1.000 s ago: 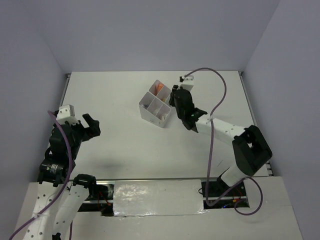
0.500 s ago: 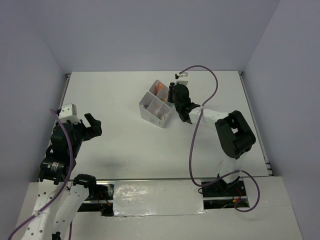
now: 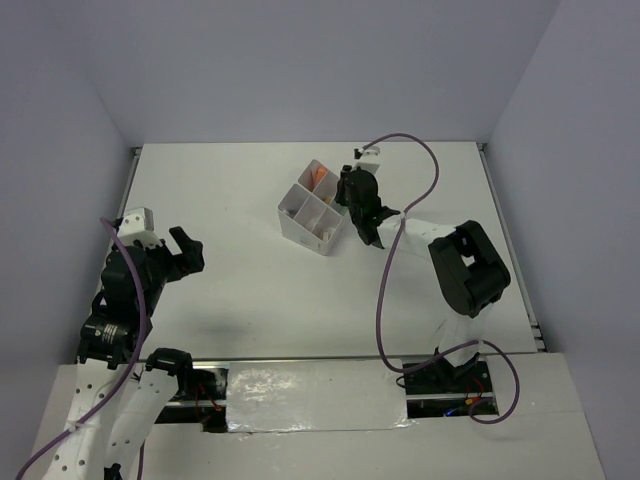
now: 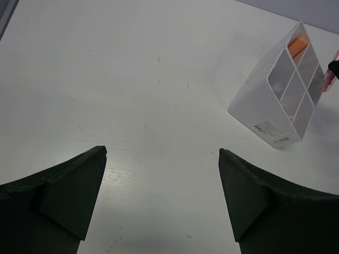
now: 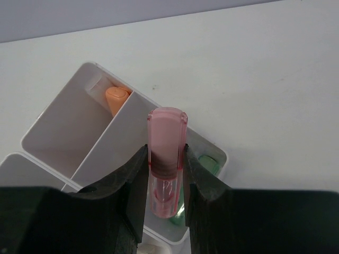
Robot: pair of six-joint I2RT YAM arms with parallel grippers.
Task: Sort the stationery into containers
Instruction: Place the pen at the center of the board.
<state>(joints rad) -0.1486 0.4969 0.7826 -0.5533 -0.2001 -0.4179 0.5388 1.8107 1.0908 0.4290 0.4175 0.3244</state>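
The white six-compartment container (image 3: 298,228) stands mid-table, tilted in the left wrist view (image 4: 254,106). An orange marker (image 5: 116,98) stands in its far compartment (image 3: 318,178). A green marker (image 5: 209,163) lies in the compartment under my right gripper. My right gripper (image 5: 164,152) is shut on a pink marker (image 5: 167,127), held upright just above the container's right corner compartment (image 3: 352,195). The pink marker's tip shows at the edge of the left wrist view (image 4: 327,79). My left gripper (image 4: 161,164) hangs open over bare table at the left (image 3: 185,248), holding nothing.
Grey walls close the table (image 3: 240,290) on three sides. A purple cable (image 3: 420,150) loops above the right arm. The right arm's elbow (image 3: 468,265) sits right of the container. Small items lie in the container's near compartment (image 3: 325,230).
The right arm has folded, its elbow swinging left and back, and the gripper with the pink marker has shifted slightly toward the container's far right corner. The left arm has barely moved.
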